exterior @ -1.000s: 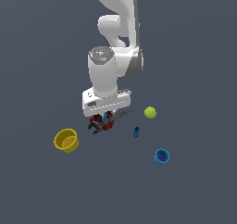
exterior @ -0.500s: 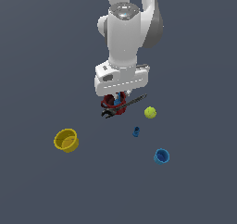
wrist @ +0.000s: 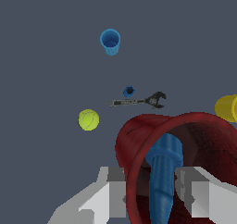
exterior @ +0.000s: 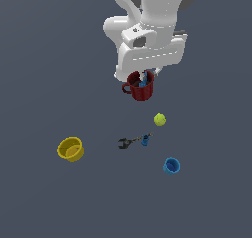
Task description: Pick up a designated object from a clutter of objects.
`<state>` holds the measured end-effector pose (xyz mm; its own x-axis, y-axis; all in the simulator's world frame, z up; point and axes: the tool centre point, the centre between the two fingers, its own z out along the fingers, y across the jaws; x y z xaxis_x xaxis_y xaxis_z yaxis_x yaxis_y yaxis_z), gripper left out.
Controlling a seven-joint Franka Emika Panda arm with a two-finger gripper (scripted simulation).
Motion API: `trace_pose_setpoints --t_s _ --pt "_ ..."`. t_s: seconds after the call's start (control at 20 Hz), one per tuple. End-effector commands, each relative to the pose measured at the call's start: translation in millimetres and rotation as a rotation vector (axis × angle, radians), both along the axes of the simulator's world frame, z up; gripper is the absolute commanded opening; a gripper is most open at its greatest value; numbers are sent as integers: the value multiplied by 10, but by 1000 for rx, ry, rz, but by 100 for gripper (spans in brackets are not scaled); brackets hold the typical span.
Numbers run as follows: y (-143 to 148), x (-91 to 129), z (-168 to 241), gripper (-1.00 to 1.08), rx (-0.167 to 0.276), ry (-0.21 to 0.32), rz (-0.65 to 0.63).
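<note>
Dark red mug (exterior: pixel 140 88) hanging in the upper middle of the exterior frame, clear of the surface (exterior: pixel 44 74), directly under the white gripper (exterior: pixel 143 78). Jaws pinching the mug's wall, one finger inside the cup and one outside, as seen in the wrist view. Loop handle sticking out toward the exterior view's left. A blue ridged object (wrist: pixel 163 177) standing inside the mug (wrist: pixel 185 158), leaning against its inner wall.

Below, spread across the surface: yellow-green ball (exterior: pixel 159 119) just under the mug, right of centre; dark grey clamp-like tool (exterior: pixel 129 142) at centre, touching or just beside a tiny blue piece (exterior: pixel 145 139); blue cup (exterior: pixel 172 165) in the lower right; yellow cup (exterior: pixel 70 149) at the lower left, well apart from the rest.
</note>
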<state>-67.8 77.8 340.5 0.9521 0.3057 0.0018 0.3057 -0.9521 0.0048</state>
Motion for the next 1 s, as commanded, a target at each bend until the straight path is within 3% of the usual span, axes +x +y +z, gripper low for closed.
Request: trace_pose_setpoints --t_s 0.0,0.5,0.95 --pt "156 -65 249 -100 0 -1 -1" --pt "620 -220 945 -100 3 2 -3" --pt "762 -246 1156 -100 4 3 -4"
